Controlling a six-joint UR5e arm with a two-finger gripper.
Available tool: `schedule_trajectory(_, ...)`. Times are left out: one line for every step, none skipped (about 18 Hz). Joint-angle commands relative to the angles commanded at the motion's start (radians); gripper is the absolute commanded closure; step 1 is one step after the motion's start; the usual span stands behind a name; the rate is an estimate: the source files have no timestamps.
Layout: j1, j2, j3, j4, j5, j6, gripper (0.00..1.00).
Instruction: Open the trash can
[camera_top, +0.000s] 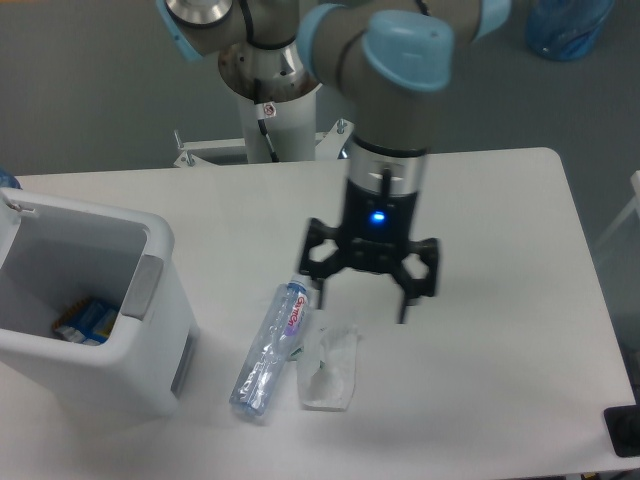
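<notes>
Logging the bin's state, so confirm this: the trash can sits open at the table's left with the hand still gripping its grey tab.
Not quite. The trash can is open at the left, but the camera view shows the hand open above the table, well clear of the grey tab.

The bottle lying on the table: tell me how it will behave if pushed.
The bottle looks clear, crumpled and empty, so probably light and easily dented. Lying on its side on the table, it would likely roll or skid, perhaps unevenly.

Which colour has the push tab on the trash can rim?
Grey; the tab sits on the white trash can rim, shown in the fixed camera view.
</notes>
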Motion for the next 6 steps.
schedule_trajectory(0.003,-0.031,0.009,-0.003,0.021,0.056,0.0)
schedule_trajectory(0.018,-0.057,0.006,-0.003,0.063,0.133,0.0)
schedule_trajectory(0.038,-0.078,0.003,-0.002,0.115,0.217,0.0)
schedule_trajectory(0.044,-0.1,0.003,-0.014,0.164,0.285,0.0)
schedule_trajectory(0.045,-0.106,-0.003,-0.017,0.208,0.321,0.0)
schedule_trajectory(0.043,-0.105,-0.009,-0.02,0.238,0.335,0.0)
